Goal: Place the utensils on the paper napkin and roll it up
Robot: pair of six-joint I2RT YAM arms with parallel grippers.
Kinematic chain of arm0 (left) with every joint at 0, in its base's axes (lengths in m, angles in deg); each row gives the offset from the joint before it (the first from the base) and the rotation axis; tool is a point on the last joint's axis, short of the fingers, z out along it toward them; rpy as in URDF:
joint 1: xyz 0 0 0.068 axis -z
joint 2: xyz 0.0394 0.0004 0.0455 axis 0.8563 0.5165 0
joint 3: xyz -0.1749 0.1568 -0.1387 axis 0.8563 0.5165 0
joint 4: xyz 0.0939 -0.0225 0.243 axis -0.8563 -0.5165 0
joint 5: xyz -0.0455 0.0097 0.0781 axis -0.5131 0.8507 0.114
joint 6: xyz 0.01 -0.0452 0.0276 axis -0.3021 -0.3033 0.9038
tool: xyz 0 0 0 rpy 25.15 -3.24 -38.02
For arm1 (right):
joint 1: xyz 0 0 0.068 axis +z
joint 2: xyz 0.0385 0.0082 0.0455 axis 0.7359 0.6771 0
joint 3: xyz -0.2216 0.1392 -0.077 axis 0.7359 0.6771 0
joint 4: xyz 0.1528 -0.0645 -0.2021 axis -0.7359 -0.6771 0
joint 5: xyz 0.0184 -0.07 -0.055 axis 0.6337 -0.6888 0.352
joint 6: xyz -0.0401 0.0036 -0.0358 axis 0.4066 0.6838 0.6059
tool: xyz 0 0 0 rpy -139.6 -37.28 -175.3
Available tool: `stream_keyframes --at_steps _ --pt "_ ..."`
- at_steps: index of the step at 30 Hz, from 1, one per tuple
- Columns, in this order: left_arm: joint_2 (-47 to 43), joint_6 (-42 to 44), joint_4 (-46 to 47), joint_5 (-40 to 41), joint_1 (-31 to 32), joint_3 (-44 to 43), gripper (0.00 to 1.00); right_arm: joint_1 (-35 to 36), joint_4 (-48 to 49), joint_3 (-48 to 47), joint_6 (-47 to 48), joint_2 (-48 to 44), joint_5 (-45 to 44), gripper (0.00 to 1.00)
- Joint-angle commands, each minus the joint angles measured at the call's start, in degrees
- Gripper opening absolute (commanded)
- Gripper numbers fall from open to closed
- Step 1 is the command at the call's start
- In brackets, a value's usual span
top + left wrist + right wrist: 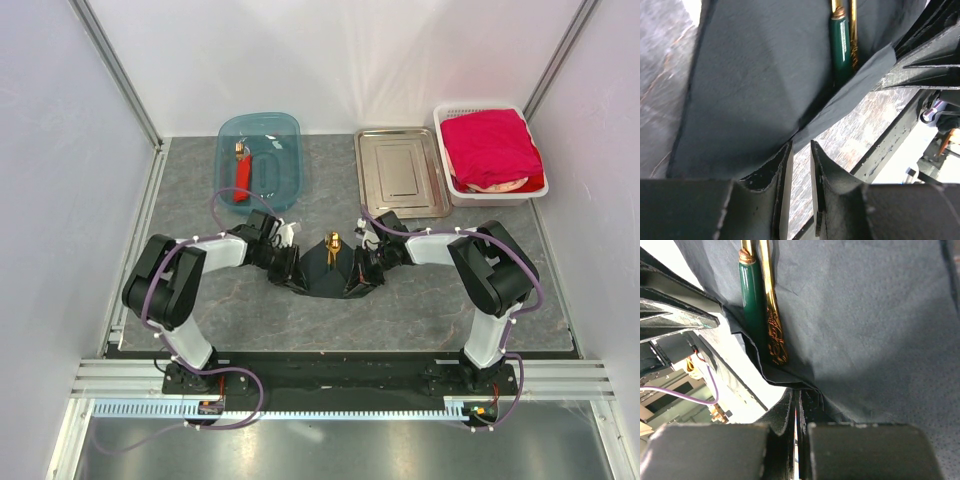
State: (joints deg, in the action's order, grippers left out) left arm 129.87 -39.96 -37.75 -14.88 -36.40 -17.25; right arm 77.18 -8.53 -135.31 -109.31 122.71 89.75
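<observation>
Steel tray (400, 172), blue tub (285, 135), red cloth (490, 145) behind napkin (325, 275) w/ utensils (334, 242).

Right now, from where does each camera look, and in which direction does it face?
Top external: above and behind the arms, facing down on the table; the left arm and right arm show, bases nearest.
Left wrist: on the left arm, looking along its own fingers at the paper napkin.
Right wrist: on the right arm, looking along its own fingers, shut on the napkin's edge.
Shared: both wrist views show the napkin and the utensils, from opposite sides.
</observation>
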Motion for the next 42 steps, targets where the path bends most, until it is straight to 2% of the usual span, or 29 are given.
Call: stream_keyframes --at_steps 1,6,9,18,24,33,38,42 --pt "-3.3 2.1 -3.5 -0.5 -0.8 1.3 0.28 0.0 -1.8 -1.0 2.7 1.5 -5.8 0.00" --pt "-11.3 4.2 0.4 -4.3 0.6 1.5 0.29 0.1 -1.8 -1.3 2.8 1.3 -5.5 0.00" --pt "-12.2 3.0 1.8 -4.2 3.7 0.8 0.29 0.0 -1.8 -1.2 2.9 1.1 -5.4 0.00" --pt "-5.0 -2.6 7.6 -2.2 7.3 -1.2 0.29 0.0 -1.8 -1.6 3.0 1.2 -5.1 0.00" --pt "0.9 -4.8 6.9 1.0 6.8 -1.7 0.25 0.0 -2.1 -1.6 3.1 1.3 -5.3 0.00" --pt "2.3 -5.0 5.1 3.9 6.7 -1.2 0.19 -0.2 -4.5 -2.4 5.4 0.8 -6.4 0.00" --pt "2.9 -5.2 4.7 4.4 6.2 -1.2 0.15 -1.4 -6.7 -3.1 6.9 0.4 -7.0 0.10" --pt "3.3 -5.1 4.4 4.6 5.8 -0.8 0.14 -2.5 -9.1 -3.4 8.8 0.3 -6.8 0.11"
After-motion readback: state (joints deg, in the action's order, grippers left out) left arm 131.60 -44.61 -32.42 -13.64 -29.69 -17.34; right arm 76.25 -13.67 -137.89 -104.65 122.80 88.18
